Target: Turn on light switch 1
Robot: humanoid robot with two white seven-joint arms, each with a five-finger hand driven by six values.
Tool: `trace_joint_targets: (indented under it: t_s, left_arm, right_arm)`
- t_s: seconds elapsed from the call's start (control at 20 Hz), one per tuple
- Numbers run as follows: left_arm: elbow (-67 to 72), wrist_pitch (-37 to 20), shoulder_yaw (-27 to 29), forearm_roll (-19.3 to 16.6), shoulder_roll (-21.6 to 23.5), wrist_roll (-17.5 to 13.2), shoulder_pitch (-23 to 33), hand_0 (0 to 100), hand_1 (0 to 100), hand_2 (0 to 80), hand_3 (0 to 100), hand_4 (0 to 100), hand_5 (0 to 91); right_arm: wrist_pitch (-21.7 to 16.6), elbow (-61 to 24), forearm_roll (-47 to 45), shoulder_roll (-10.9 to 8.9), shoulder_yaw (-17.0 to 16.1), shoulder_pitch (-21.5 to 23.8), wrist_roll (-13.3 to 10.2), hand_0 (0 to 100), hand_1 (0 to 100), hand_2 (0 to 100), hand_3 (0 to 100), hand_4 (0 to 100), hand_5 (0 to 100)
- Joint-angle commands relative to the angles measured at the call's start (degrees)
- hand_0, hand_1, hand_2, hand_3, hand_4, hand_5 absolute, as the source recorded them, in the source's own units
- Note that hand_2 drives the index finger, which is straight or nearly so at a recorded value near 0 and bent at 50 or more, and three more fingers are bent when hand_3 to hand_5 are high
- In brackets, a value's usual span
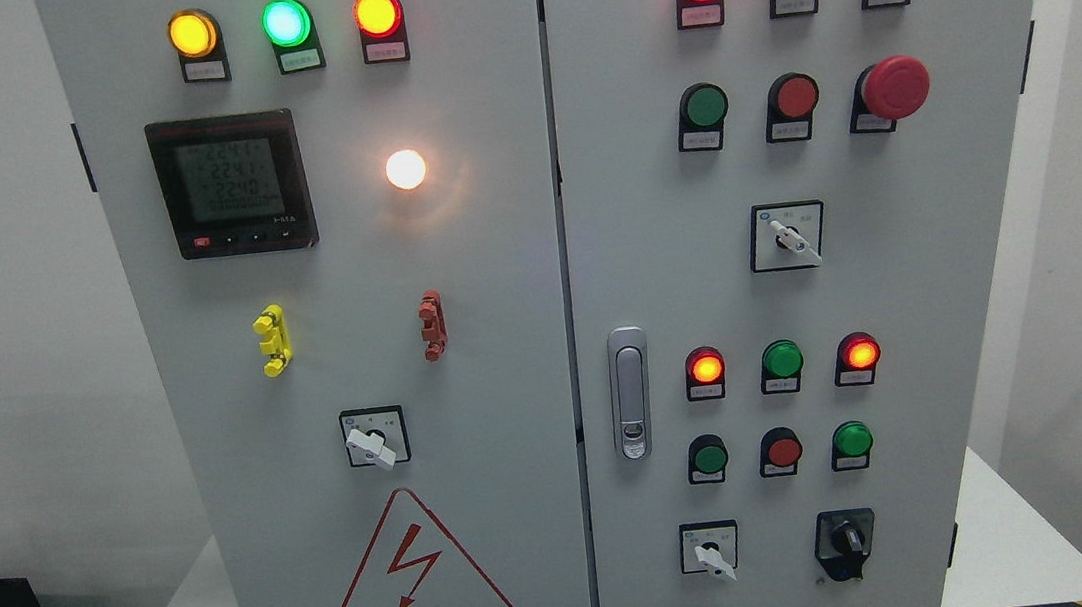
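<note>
A grey electrical cabinet with two doors fills the head view. On the left door (466, 352) a white round lamp (405, 169) glows, and below it a white-handled rotary switch (375, 440) points down-right. The right door (654, 231) carries three more rotary switches: a white one (788, 237) at mid height, a white one (710, 549) at the bottom and a black one (846, 541) beside it. I cannot tell which of them is light switch 1. Neither of my hands shows in the picture.
Yellow (193, 33), green (286, 22) and red (377, 12) lamps glow at the top left, above a digital meter (232, 183). A red mushroom stop button (894, 87), rows of green and red buttons, and a door latch (630, 392) sit on the right door.
</note>
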Motion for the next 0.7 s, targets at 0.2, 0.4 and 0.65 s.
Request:
trace_joint_targets:
  t_s: [0.2,0.4,0.65]
  left_arm:
    - [40.6,-3.8,15.1,0.9,1.2,-3.8,4.9,10,14,16.5,38,40,8.1]
    - [52.4,-3.7,12.9,0.9,1.2,-7.5,4.6,12,16,11.9,32,35,4.6]
    - [64.7,-1.3,7.1,0.1,2.5,-7.7,3.6,21,16,8.4,24,25,0.0]
  right_arm:
    - [0.0,0.0,-1.1,0.00,0.0,0.0,0.2,12,39,0,0,0,0]
    - [0.0,0.0,-1.1,0.00,0.0,0.0,0.3,12,39,0,0,0,0]
    - [0.0,0.0,-1.1,0.00,0.0,0.0,0.2,12,39,0,0,0,0]
